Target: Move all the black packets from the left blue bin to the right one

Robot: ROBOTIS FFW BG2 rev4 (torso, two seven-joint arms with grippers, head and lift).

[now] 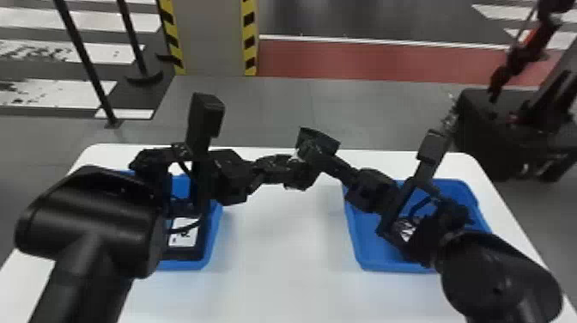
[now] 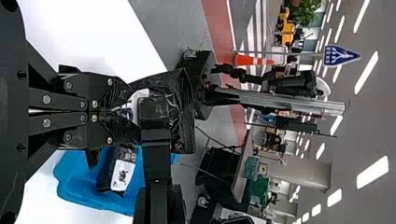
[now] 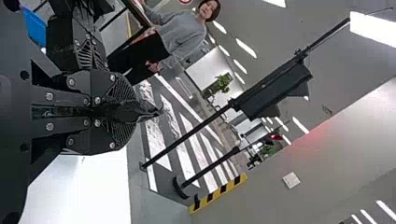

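Left gripper (image 2: pixel 132 110): pinched black packet (image 2: pixel 187 125), likely to pass across.
Right gripper (image 3: pixel 136 112): pinched it too, likely to receive.

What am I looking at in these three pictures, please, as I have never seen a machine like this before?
This is a robot with a left arm and a right arm, each ending in a claw of two flat black fingers. The head view looks forward and down over both arms; the other two come from cameras on the wrists and are turned sideways.

On the white table stand a left blue bin and a right blue bin. A white-labelled packet lies in the left one, and another packet in the right one.

Between the bins, above the table, the left claw and right claw meet, both closed on one black packet. It looks like a handover.
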